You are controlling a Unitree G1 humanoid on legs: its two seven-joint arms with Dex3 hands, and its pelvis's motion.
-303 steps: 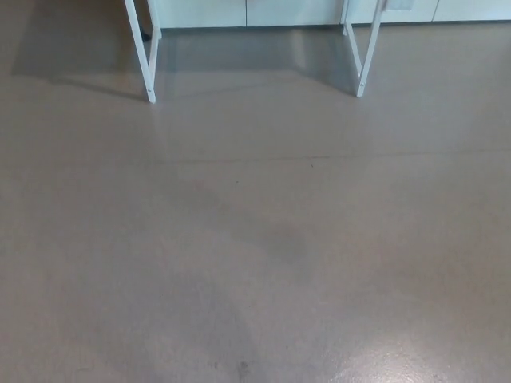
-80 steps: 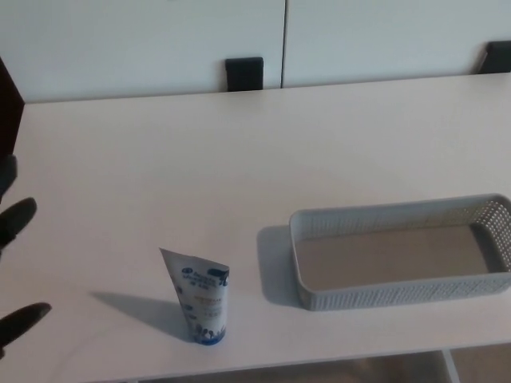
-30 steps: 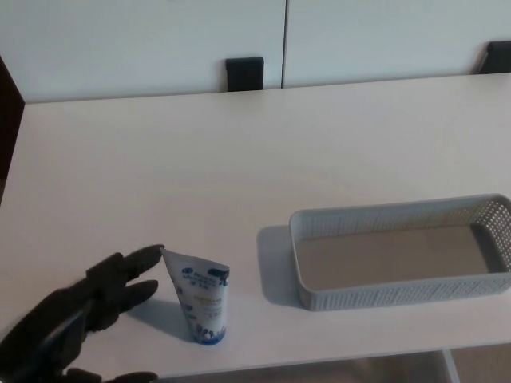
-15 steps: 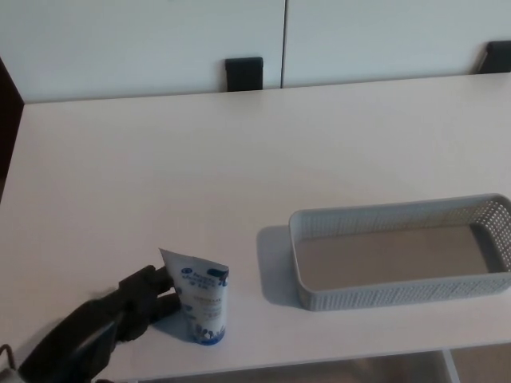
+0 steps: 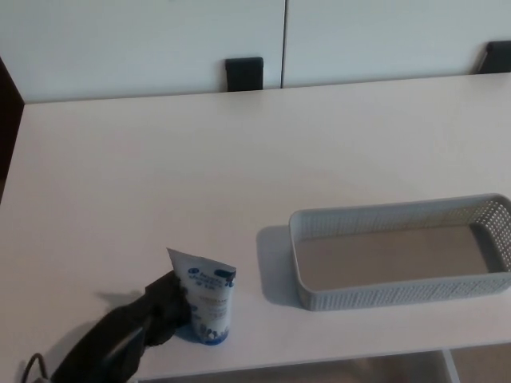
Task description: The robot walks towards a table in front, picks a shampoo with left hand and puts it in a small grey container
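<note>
A white shampoo tube [image 5: 207, 302] with blue print stands cap-down near the table's front edge, left of centre. My black left hand [image 5: 162, 309] comes in from the lower left and presses against the tube's left side, its fingers [image 5: 172, 294] not closed around it. The tube still rests on the table and leans slightly. To its right lies the small grey mesh container [image 5: 375, 294], long, shallow and empty. My right hand does not show.
The white table [image 5: 239, 167] stretches back to a white wall. Two black brackets [image 5: 243, 73] sit at its far edge. A dark object stands at the far left edge. The table's front edge runs just below the tube and container.
My left hand has come in from the left, reached the tube and pushed against it. The tube has shifted a little to the right and tilted.
</note>
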